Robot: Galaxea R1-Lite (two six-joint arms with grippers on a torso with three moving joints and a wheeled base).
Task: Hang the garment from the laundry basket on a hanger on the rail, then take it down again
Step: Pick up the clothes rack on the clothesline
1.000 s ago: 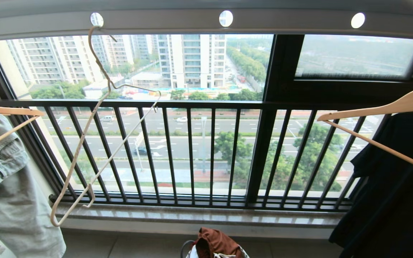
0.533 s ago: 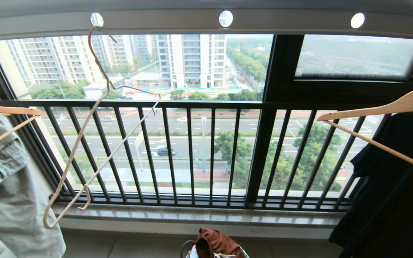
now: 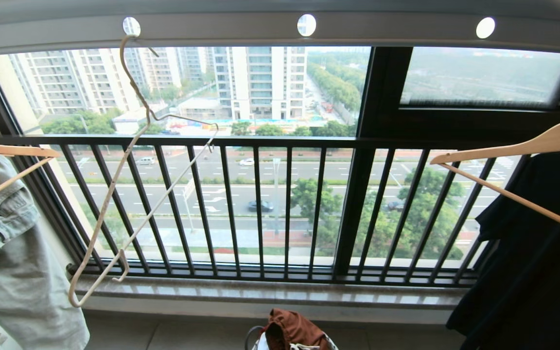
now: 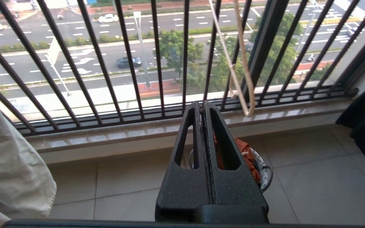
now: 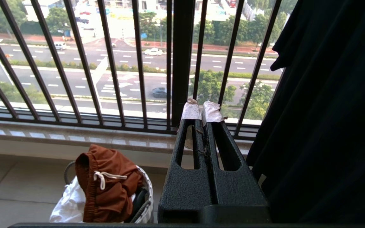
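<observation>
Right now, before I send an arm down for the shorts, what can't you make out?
- The laundry basket: cut off by the frame edge in the head and right wrist views; the left gripper hides most of it in the left wrist view.
- The garment: lower part bunched inside the basket, leg print unseen.
- The white cloth: partly under the garment.

All three views face the railing (basket shared).
</observation>
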